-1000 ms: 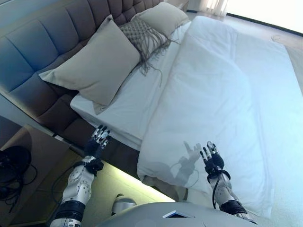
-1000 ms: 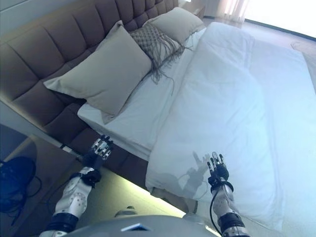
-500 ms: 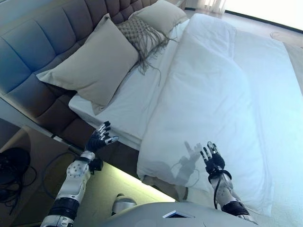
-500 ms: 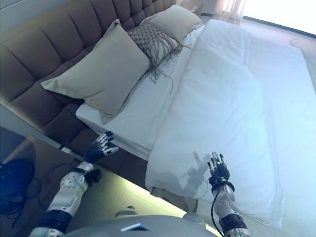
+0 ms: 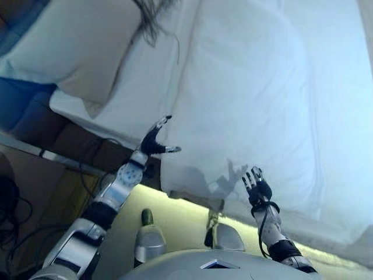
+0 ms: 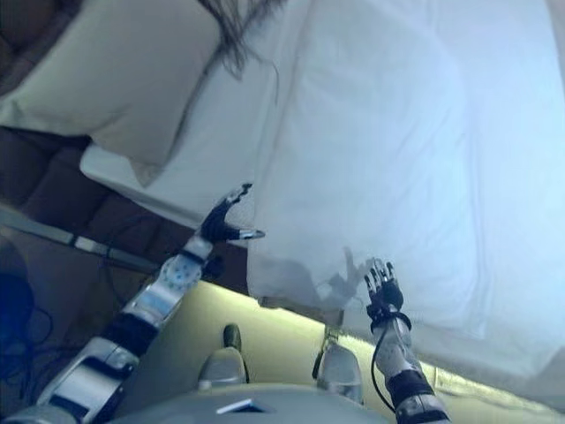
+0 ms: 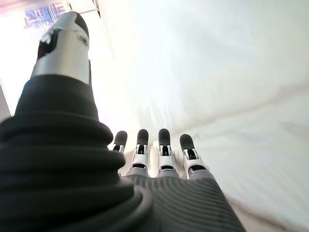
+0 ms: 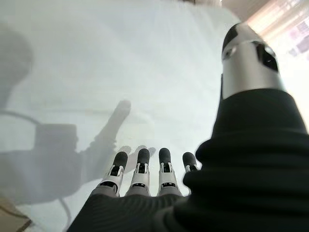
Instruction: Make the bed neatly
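A white duvet (image 5: pixel 262 99) lies over the bed, its near corner hanging over the bed's side. My left hand (image 5: pixel 154 140) is open beside that corner, thumb pointing at the duvet's edge, fingers straight in the left wrist view (image 7: pixel 159 150). My right hand (image 5: pixel 256 188) is open, held just in front of the duvet's hanging side; its straight fingers (image 8: pixel 140 169) face the white cloth. A white sheet (image 5: pixel 140 87) shows left of the duvet. A beige pillow (image 5: pixel 76 46) leans at the bed's head.
A fringed cushion (image 5: pixel 152 14) lies past the beige pillow. The padded brown bed frame (image 6: pixel 97 221) runs under the mattress, with a lit strip of floor (image 5: pixel 180 221) below it. Dark things (image 5: pixel 9 204) sit on the nightstand at far left.
The camera has tilted down and nearer the bed. My left hand has risen and moved right, up to the duvet's near corner. The right hand has hardly moved.
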Tool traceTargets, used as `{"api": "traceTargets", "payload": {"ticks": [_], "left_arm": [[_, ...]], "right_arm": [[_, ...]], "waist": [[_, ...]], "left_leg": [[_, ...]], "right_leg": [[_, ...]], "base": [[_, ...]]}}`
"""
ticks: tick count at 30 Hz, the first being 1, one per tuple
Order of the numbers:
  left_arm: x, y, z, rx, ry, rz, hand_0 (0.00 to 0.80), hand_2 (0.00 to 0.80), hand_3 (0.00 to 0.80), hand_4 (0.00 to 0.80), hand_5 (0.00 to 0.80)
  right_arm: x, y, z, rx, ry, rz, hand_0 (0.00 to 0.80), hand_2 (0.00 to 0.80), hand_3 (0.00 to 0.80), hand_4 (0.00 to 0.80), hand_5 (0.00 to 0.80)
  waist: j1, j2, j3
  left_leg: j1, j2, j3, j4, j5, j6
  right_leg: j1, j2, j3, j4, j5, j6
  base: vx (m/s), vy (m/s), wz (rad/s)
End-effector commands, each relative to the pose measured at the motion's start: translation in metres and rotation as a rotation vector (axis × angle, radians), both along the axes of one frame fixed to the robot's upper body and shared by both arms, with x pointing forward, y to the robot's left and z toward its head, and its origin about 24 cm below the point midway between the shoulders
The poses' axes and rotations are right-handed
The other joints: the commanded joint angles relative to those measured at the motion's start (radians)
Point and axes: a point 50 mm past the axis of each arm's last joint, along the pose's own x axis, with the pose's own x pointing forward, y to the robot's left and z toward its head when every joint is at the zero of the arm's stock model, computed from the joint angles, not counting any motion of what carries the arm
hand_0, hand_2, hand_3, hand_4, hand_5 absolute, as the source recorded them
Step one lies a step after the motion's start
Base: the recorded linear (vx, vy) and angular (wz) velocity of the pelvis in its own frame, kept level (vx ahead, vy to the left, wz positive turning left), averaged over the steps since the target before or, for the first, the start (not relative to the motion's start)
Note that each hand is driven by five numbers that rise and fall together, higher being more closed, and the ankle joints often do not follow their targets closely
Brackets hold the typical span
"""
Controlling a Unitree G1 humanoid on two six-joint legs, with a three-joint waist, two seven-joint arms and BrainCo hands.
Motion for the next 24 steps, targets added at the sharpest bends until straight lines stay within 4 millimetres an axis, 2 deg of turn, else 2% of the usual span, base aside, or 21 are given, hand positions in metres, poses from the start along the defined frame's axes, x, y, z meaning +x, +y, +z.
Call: {"api": "traceTargets", "payload": {"ticks": [1,3,7,11,15,21,24], "left_arm": [[0.019,-0.020,0.032,-0.006,-0.169,-0.026,0.000,0.000,0.000,0.000,0.000],[0.025,-0.035,0.040,0.022,-0.206,-0.059,0.000,0.000,0.000,0.000,0.000],[0.032,-0.052,0.049,0.123,-0.273,-0.071,0.000,0.000,0.000,0.000,0.000],[0.042,-0.053,0.051,0.291,-0.362,-0.003,0.000,0.000,0.000,0.000,0.000],[0.056,-0.032,0.046,0.501,-0.404,0.152,0.000,0.000,0.000,0.000,0.000],[0.069,0.009,0.043,0.803,-0.478,0.414,0.000,0.000,0.000,0.000,0.000],[0.071,0.024,0.045,0.895,-0.506,0.492,0.000,0.000,0.000,0.000,0.000]], "right_arm": [[0.033,-0.008,0.035,-0.025,-0.186,-0.020,0.000,0.000,0.000,0.000,0.000],[0.046,-0.005,0.041,-0.028,-0.209,-0.012,0.000,0.000,0.000,0.000,0.000],[0.065,0.001,0.055,-0.008,-0.264,-0.014,0.000,0.000,0.000,0.000,0.000],[0.082,0.005,0.076,-0.005,-0.327,-0.010,0.000,0.000,0.000,0.000,0.000],[0.092,0.006,0.096,-0.009,-0.395,0.008,0.000,0.000,0.000,0.000,0.000],[0.097,0.017,0.118,-0.009,-0.489,0.056,0.000,0.000,0.000,0.000,0.000],[0.097,0.020,0.123,-0.012,-0.518,0.082,0.000,0.000,0.000,0.000,0.000]], "waist": [[-0.010,0.001,0.069],[-0.014,-0.002,0.108],[-0.017,-0.013,0.160],[-0.029,-0.018,0.203],[-0.049,-0.027,0.245],[-0.077,-0.053,0.292],[-0.086,-0.060,0.305]], "left_leg": [[-0.115,0.045,-0.068,0.095,-0.003,0.039],[-0.161,0.047,-0.080,0.110,0.009,0.037],[-0.230,0.051,-0.101,0.135,0.025,0.032],[-0.296,0.053,-0.112,0.167,0.037,0.024],[-0.353,0.063,-0.113,0.225,0.028,0.018],[-0.418,0.076,-0.110,0.297,0.014,0.013],[-0.433,0.079,-0.109,0.314,0.009,0.011]], "right_leg": [[-0.023,-0.110,-0.016,0.109,-0.051,0.114],[-0.062,-0.109,-0.015,0.122,-0.041,0.112],[-0.116,-0.105,-0.012,0.138,-0.028,0.107],[-0.176,-0.105,-0.008,0.167,-0.023,0.103],[-0.233,-0.102,0.004,0.216,-0.035,0.095],[-0.305,-0.099,0.019,0.275,-0.048,0.085],[-0.326,-0.097,0.024,0.291,-0.052,0.080]], "base": [[-0.175,-0.067,-0.15],[-0.180,-0.097,-0.07],[-0.123,-0.093,-0.05],[-0.090,-0.017,-0.06],[-0.060,0.016,-0.08],[-0.051,0.027,-0.09],[-0.019,0.068,-0.15]]}}
